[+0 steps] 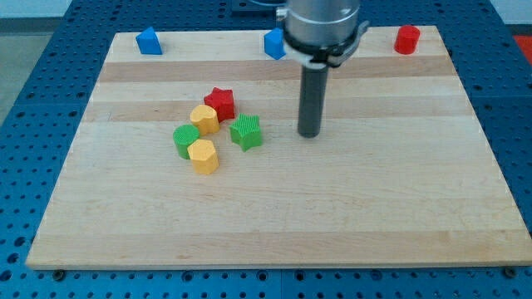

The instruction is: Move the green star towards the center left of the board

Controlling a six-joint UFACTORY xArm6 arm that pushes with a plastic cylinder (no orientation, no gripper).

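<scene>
The green star lies near the middle of the wooden board, at the right end of a cluster of blocks. My tip stands on the board to the star's right, a short gap away and not touching it. To the star's left are a red star, a yellow round block, a green round block and a yellow hexagonal block, all close together.
A blue block sits at the top left edge. Another blue block sits at the top middle, partly hidden by the arm. A red block sits at the top right.
</scene>
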